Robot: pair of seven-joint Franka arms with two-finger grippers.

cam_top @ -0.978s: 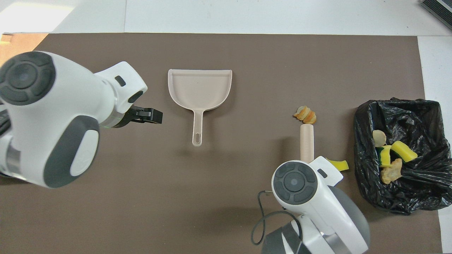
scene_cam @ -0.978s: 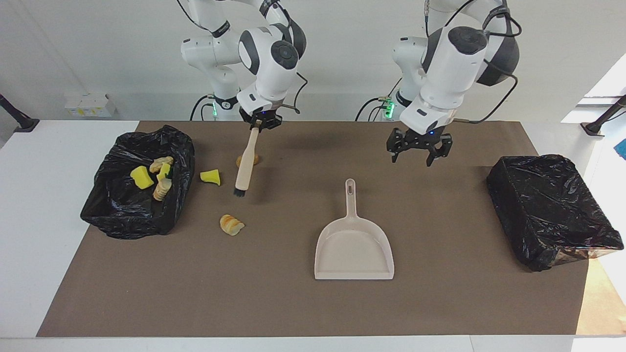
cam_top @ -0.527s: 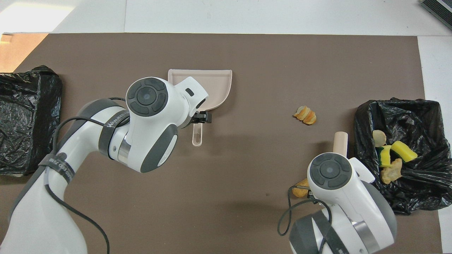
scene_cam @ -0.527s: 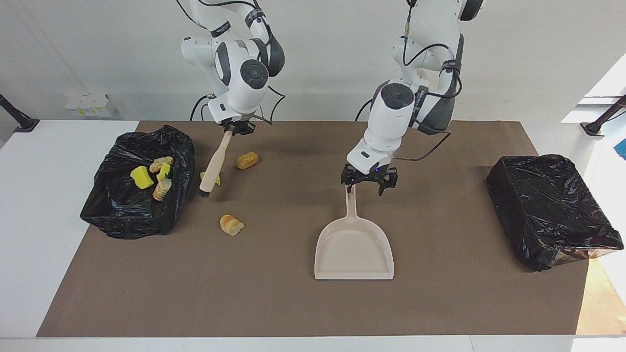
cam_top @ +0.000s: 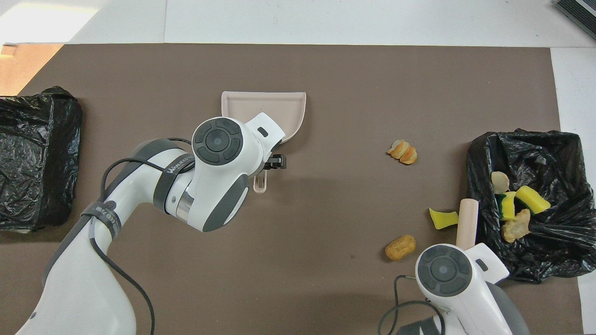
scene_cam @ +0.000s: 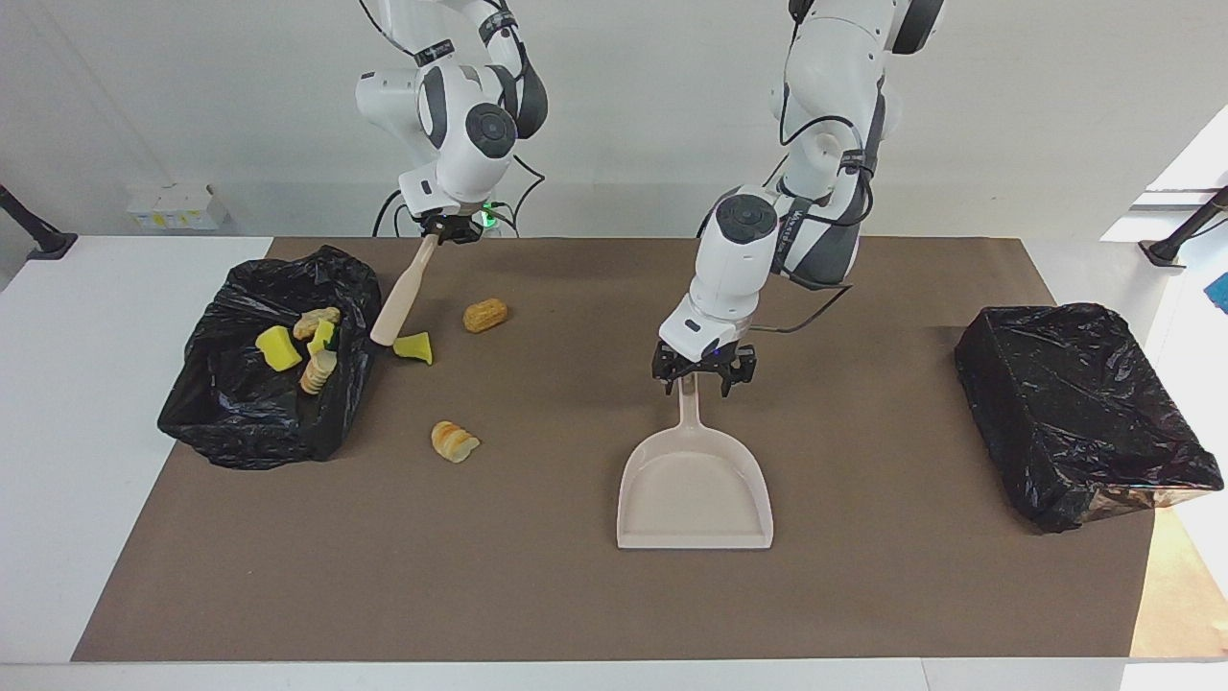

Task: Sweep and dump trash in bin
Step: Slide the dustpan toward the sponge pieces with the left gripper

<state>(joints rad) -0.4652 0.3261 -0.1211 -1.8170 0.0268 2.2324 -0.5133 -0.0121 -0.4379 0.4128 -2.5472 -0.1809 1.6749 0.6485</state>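
Note:
Three scraps of trash lie on the brown mat: a yellow sponge chunk [scene_cam: 414, 347] [cam_top: 443, 218], a corn-cob stub [scene_cam: 484, 314] [cam_top: 400, 247] and a croissant piece [scene_cam: 454, 440] [cam_top: 402, 151]. Several more scraps [scene_cam: 299, 347] [cam_top: 514, 204] lie in the open black bin bag [scene_cam: 240, 422] [cam_top: 535, 260] at the right arm's end. My right gripper [scene_cam: 443, 230] is shut on the beige brush [scene_cam: 398, 297] [cam_top: 467, 223], which hangs tilted, its lower end between the bag and the sponge chunk. My left gripper [scene_cam: 693, 372] [cam_top: 274, 162] is open, low over the handle of the beige dustpan [scene_cam: 696, 489] [cam_top: 263, 108], a finger on each side.
A second black bag [scene_cam: 1079, 413] [cam_top: 32, 158] lies closed at the left arm's end of the mat. White table surface [scene_cam: 86, 384] borders the brown mat [scene_cam: 576, 595].
My left gripper came from the air down over the dustpan handle. My right arm swung the brush toward the bin bag and back toward the robots, uncovering the corn stub and then the sponge chunk.

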